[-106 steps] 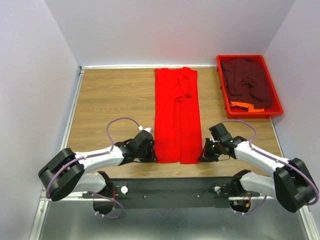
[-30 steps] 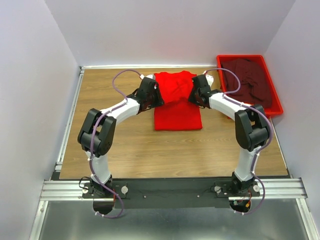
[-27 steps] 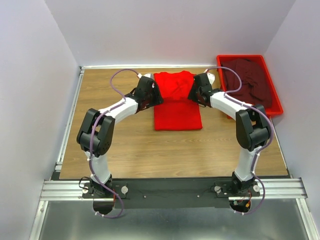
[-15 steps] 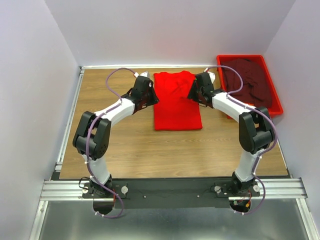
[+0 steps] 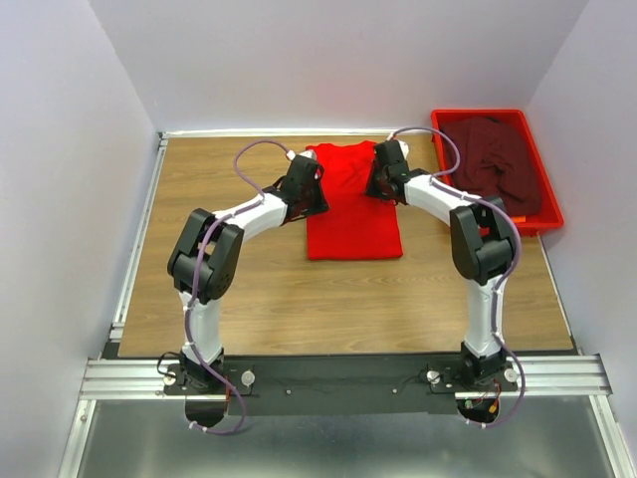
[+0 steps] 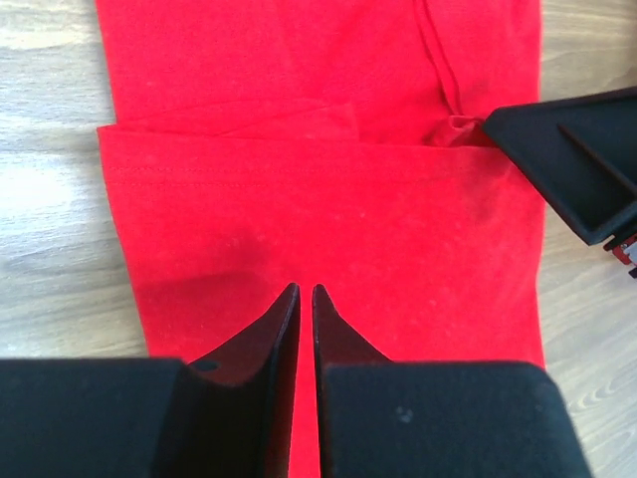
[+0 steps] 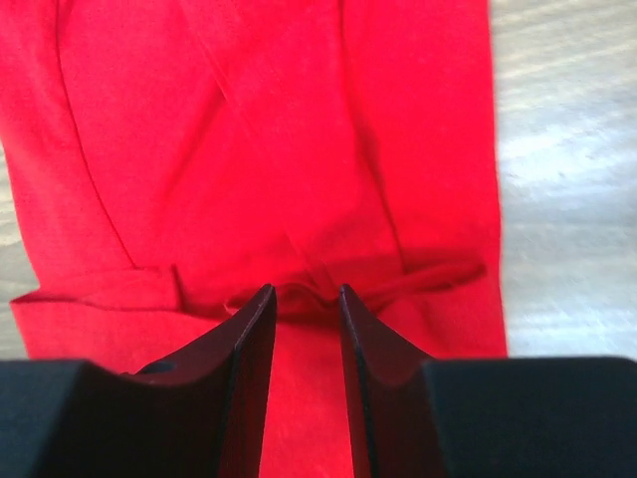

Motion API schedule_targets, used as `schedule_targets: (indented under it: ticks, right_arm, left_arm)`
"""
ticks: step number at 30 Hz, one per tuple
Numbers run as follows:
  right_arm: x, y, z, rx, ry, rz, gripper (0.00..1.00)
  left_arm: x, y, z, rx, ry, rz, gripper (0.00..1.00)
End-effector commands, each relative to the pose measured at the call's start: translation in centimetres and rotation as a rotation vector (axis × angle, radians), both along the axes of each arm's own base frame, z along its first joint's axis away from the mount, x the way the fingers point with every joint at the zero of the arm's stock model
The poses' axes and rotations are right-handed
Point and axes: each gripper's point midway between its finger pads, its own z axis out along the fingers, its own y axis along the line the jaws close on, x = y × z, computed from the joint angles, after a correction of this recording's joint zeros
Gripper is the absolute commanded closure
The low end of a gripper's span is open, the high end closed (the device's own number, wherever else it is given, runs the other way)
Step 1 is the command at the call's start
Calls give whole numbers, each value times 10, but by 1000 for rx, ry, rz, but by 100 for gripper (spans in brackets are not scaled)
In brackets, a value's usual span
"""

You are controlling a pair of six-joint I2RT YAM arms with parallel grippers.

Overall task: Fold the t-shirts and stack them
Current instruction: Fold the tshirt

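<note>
The bright red t-shirt (image 5: 353, 224) lies with its near third folded up on the wooden table, its doubled edge across the middle (image 6: 328, 199) (image 7: 249, 149). My left gripper (image 5: 311, 191) hovers over the shirt's left part, jaws nearly together with only a thin slit and nothing between them (image 6: 302, 289). My right gripper (image 5: 379, 184) is over the shirt's right part, jaws a little apart (image 7: 305, 291), with a small wrinkle of cloth just beyond the tips. It also shows in the left wrist view (image 6: 577, 159). The dark maroon t-shirt (image 5: 498, 159) lies crumpled in the tray.
A rigid red plastic tray (image 5: 552, 214) stands at the back right corner of the table (image 5: 231, 305). White walls close in the back and both sides. Both arms arch out from the near rail to the shirt.
The near third of the long red shirt was folded toward the back. Over the last half second both grippers moved inward from the shirt's side edges onto the cloth.
</note>
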Motion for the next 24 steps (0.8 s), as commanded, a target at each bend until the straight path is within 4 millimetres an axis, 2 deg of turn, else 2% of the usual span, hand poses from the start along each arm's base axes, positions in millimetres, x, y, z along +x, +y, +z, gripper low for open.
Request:
schedule_targets:
  ticks: [1, 5, 9, 12, 15, 21, 24]
  right_arm:
    - [6, 15, -8, -10, 2, 43, 62]
    - [3, 10, -33, -43, 41, 28, 62]
    - [-1, 5, -49, -66, 67, 15, 62]
    - [-4, 4, -57, -69, 84, 16, 62]
    - [-4, 3, -55, -69, 81, 13, 62]
    - [-14, -1, -62, -77, 105, 10, 62]
    - [-23, -1, -69, -73, 129, 17, 62]
  left_arm:
    - [12, -5, 2, -13, -8, 16, 83]
    - [28, -10, 3, -10, -27, 24, 83]
    - [40, -13, -8, 7, -19, 37, 83]
    - [45, -15, -24, 25, 6, 38, 83]
    - [50, -11, -35, 51, 14, 70, 83]
    - [45, -7, -55, 68, 59, 84, 83]
    - [34, -2, -66, 75, 85, 92, 83]
